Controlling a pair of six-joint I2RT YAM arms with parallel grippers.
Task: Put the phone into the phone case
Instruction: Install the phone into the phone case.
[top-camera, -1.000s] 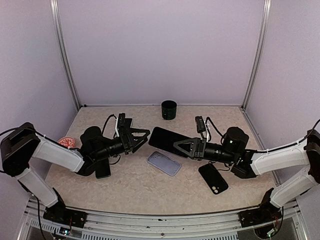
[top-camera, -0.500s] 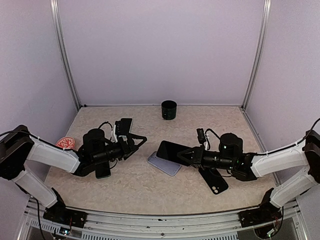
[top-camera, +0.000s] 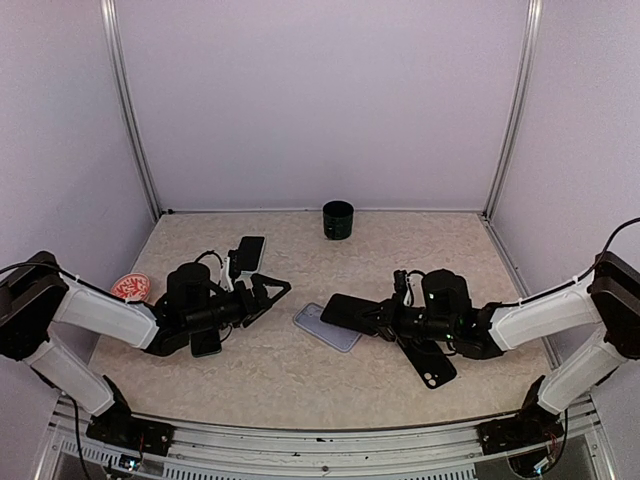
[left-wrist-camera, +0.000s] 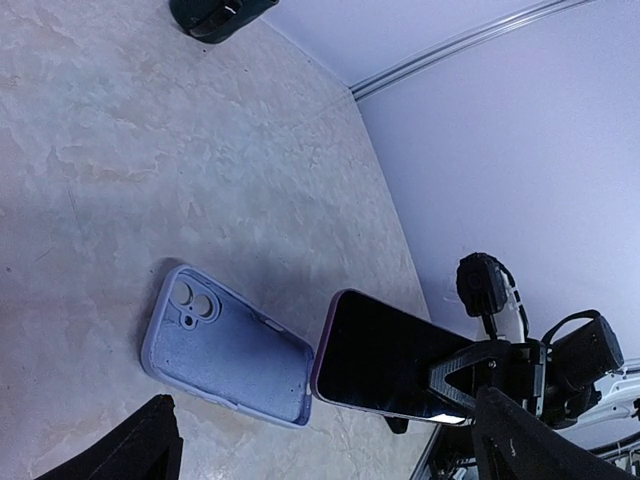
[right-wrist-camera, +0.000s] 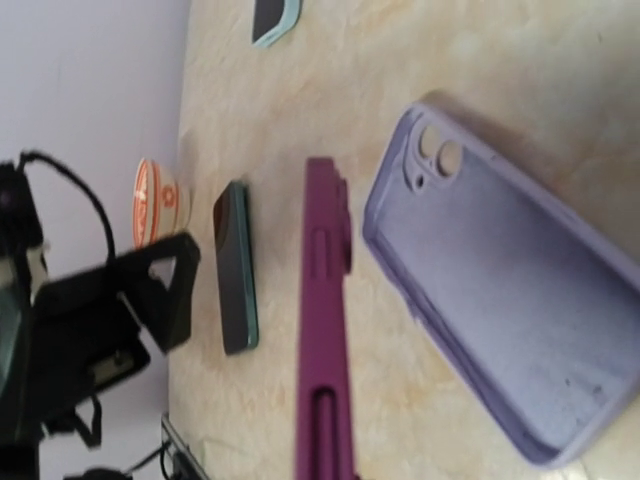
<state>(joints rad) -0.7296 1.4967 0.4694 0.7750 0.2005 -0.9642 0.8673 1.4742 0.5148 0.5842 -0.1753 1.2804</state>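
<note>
Phone (top-camera: 345, 310) clamped in right gripper (top-camera: 378, 318), just beside phone case (top-camera: 326, 329) at desk (top-camera: 300, 385) centre; left gripper (top-camera: 272, 300) spread wide, empty

A black cup (top-camera: 338, 219) stands upright at the far edge of the beige marbled surface (top-camera: 300, 385). A teal-cased phone (top-camera: 250, 251) lies left of centre, with a dark phone (top-camera: 205, 343) nearer. An orange-and-white dish (top-camera: 131, 286) sits far left and a black phone (top-camera: 428, 362) lies right.

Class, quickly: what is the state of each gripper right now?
Left gripper: open, holding nothing.
Right gripper: closed on the purple-edged black-screened phone.
</note>
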